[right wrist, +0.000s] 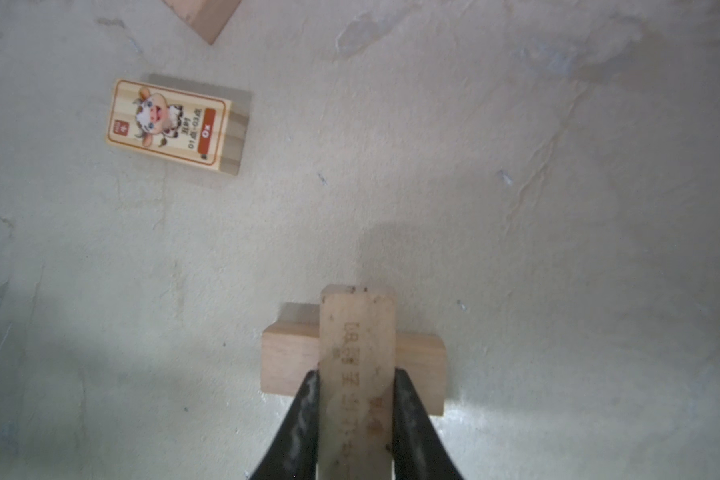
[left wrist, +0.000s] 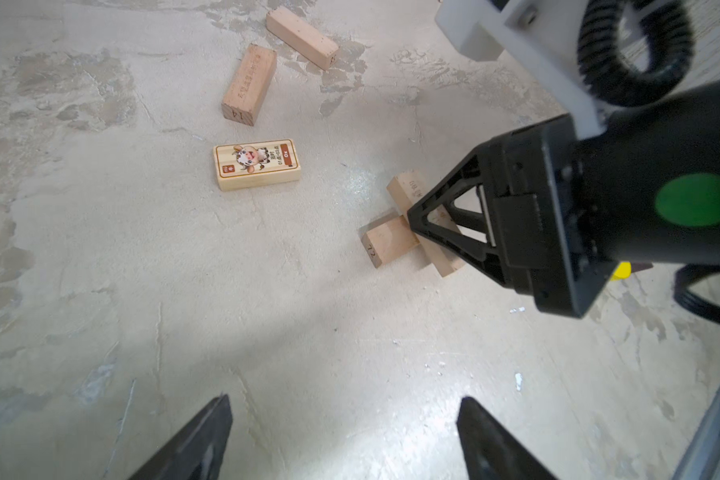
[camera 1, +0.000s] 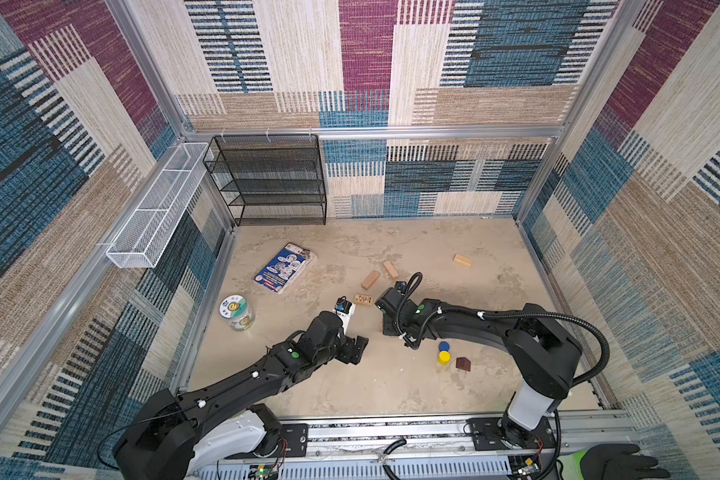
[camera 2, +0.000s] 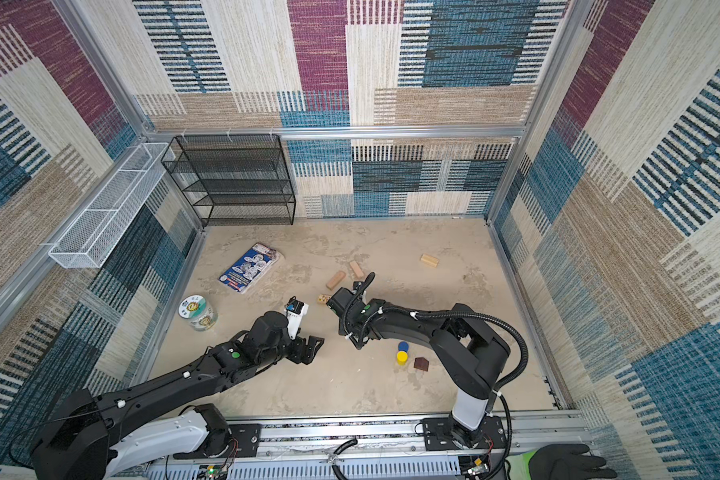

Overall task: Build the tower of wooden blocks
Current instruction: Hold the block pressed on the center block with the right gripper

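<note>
My right gripper (right wrist: 356,374) is shut on a pale wood bar (right wrist: 356,328) that lies crosswise on a second bar (right wrist: 287,357); this crossed pair is the tower (left wrist: 391,237). My left gripper (left wrist: 344,405) hangs open over bare floor to the tower's left, holding nothing. A printed wood block (camera 1: 362,300) lies flat just beyond the grippers, with two plain bars (camera 1: 370,280) (camera 1: 390,269) behind it and another bar (camera 1: 462,260) far right. The blue disc (camera 1: 444,346), yellow cylinder (camera 1: 444,357) and dark-brown piece (camera 1: 463,364) sit beside the right arm.
A blue printed packet (camera 1: 284,268) and a round labelled jar (camera 1: 238,312) lie on the left. A black mesh shelf (camera 1: 271,178) stands at the back left, with a white wire basket (camera 1: 159,208) on the left wall. A gloved hand (camera 1: 616,461) rests at the front right edge.
</note>
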You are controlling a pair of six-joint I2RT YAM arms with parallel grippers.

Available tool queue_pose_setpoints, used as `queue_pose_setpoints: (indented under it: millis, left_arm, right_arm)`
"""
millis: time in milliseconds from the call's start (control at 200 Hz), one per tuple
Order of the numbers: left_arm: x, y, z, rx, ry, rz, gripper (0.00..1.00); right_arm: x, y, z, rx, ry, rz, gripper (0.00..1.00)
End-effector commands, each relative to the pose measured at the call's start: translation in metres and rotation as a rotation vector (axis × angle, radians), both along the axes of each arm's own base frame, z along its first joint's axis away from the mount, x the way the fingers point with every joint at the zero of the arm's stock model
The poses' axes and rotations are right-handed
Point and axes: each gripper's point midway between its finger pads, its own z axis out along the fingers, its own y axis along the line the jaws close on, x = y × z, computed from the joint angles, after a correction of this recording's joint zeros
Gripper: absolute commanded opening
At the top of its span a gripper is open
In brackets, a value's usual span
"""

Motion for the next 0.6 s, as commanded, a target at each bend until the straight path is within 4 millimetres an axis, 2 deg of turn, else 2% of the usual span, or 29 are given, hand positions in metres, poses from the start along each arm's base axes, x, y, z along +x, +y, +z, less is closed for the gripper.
queue_pose_setpoints:
  millis: [0, 200, 596]
  left_arm:
    - [0.0042, 0.0009, 0.003, 0.013, -0.032, -0.001, 0.9]
    - [0.0036, 0.0002, 0.0015, 0.012, -0.022, -0.002, 0.9]
    - [0.0035, 0.001, 0.0014, 0.012, -0.022, 0.002, 0.9]
  right_arm:
    - [0.0032, -0.0016, 0.0007, -0.005, -0.007, -0.031, 0.0]
    - [0.0022, -0.0025, -0.0022, -0.012, 0.003, -0.036, 0.03]
    - [0.0064, 0.0041, 0.0059, 0.01, -0.013, -0.023, 0.05]
